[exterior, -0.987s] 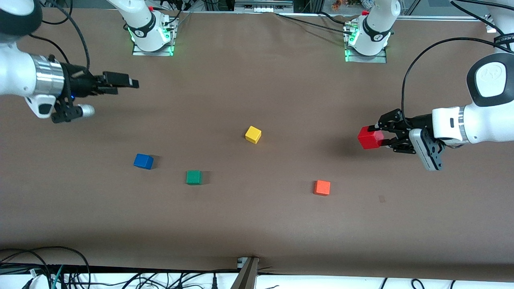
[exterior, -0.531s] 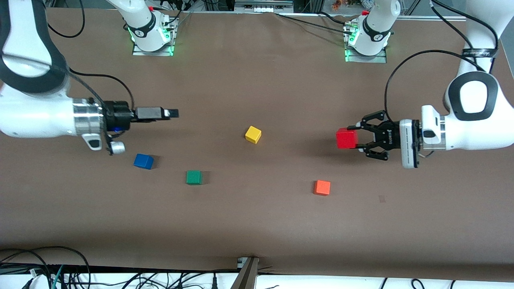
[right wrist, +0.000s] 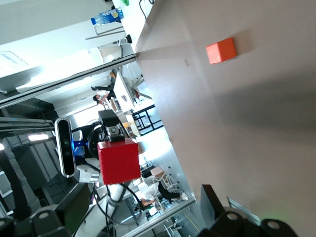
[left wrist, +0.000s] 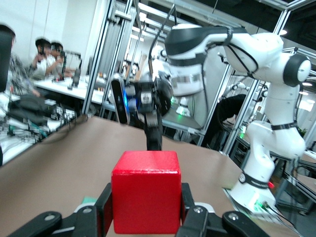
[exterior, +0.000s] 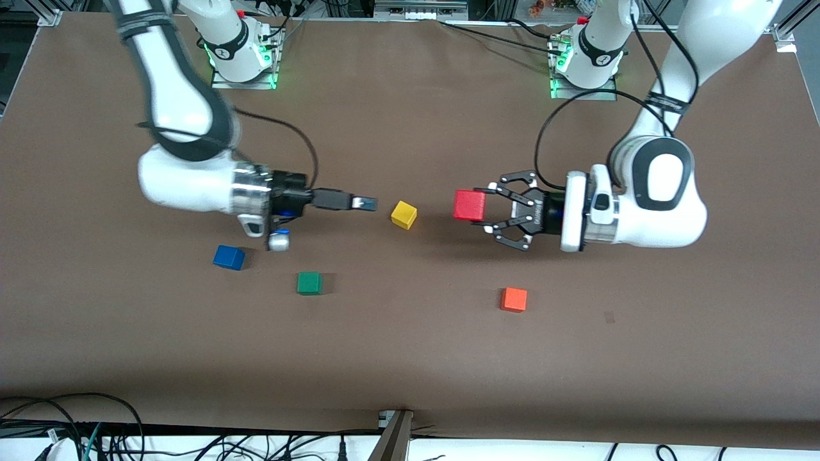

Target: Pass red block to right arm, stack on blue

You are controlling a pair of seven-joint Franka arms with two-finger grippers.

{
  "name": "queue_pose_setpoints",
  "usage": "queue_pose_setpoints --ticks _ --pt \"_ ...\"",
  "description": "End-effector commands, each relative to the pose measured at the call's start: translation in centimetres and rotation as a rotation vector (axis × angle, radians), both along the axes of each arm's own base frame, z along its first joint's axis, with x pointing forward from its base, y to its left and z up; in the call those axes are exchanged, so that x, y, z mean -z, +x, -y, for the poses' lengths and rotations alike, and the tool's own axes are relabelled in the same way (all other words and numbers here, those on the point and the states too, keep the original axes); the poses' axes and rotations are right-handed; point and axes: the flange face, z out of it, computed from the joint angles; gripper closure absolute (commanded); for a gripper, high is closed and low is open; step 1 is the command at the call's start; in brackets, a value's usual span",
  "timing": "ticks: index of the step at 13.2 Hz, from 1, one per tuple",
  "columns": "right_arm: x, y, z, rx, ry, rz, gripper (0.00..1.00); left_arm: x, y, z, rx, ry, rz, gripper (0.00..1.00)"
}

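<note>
The red block [exterior: 469, 205] is held in the air by my left gripper [exterior: 485, 206], the black claw, shut on it over the table's middle. In the left wrist view the red block [left wrist: 145, 192] sits between the two pads. My right gripper [exterior: 366, 203], slim and black, is open and empty, level with the red block and pointing at it, with a gap between them. In the right wrist view the red block [right wrist: 118, 160] shows ahead, apart from the spread fingers [right wrist: 74, 207]. The blue cube [exterior: 229, 257] lies on the table toward the right arm's end.
A yellow cube [exterior: 403, 214] lies on the table below the gap between the two grippers. A green cube [exterior: 309, 282] lies beside the blue one, slightly nearer the front camera. An orange cube [exterior: 514, 299] lies nearer the camera, also in the right wrist view [right wrist: 221, 51].
Both arms have swung in from the table's ends toward the middle. The left gripper carried the red block along. The gap between the grippers has shrunk a lot.
</note>
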Motion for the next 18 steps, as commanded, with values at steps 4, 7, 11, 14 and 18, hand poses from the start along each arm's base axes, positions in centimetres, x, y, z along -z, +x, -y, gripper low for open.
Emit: queue_pose_setpoints --ticks 4,7,11,14,18 --pt "-0.2 -0.2 -0.5 0.105 0.151 0.036 0.0 0.1 -0.5 3.6 -0.031 -0.044 0.082 1.0" --pt "0.4 -1.3 -2.3 0.068 0.137 0.083 0.0 1.0 -0.8 5.1 -0.044 -0.058 0.059 1.0" --pt "1.9 -1.8 -3.2 0.046 0.125 0.103 0.0 1.0 -1.0 6.9 -0.076 -0.045 0.054 1.0" --pt "1.9 -1.9 -3.4 0.042 0.126 0.102 0.01 1.0 -1.1 7.0 -0.075 -0.042 0.05 1.0" --pt "1.6 -1.8 -3.4 0.035 0.128 0.131 0.24 0.6 -1.2 7.6 -0.071 -0.044 0.019 1.0"
